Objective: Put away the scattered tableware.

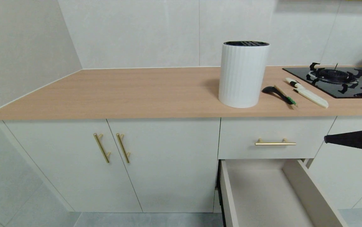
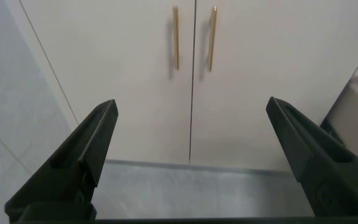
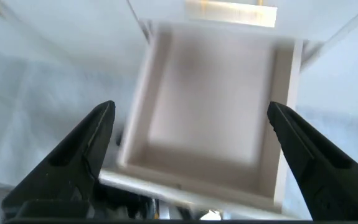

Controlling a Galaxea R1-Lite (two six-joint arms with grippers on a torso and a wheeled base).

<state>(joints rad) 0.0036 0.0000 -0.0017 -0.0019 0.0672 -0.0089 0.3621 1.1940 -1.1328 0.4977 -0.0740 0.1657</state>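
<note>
Two utensils lie loose on the wooden countertop [image 1: 121, 91]. One looks like a small black ladle [image 1: 278, 93] with a wooden handle tipped in green. Just beside it, on the hob side, is a cream-coloured knife [image 1: 308, 93] with a dark band near its handle end. The two lie roughly parallel, close but apart.

On the ladle's other side stands a white ribbed holder [image 1: 243, 75], upright and cylindrical, its top closed by a black slotted insert. Whether anything sits down in the slots I cannot tell. A black gas hob [image 1: 335, 78] is set into the counter beyond the knife, toward the wall.

Below the counter, under the holder and the utensils, the lower drawer [image 1: 228, 195] is pulled well out, its pale floor and side walls in plain sight. Above it the upper drawer [image 1: 262, 132] is closed and carries a gold bar handle [image 1: 275, 143]. To the left are two closed cabinet doors [image 1: 155, 164], with their door handles [image 1: 101, 148] set close to the seam between them.

The right gripper [image 3: 191, 130] hangs above the pulled-out drawer, its black fingers [image 3: 85, 155] spread wide and holding nothing. The left gripper [image 2: 191, 124] is low before the cabinet doors. It is likewise released, its fingers [image 2: 91, 143] far apart, with the grey floor [image 2: 185, 180] beneath.
</note>
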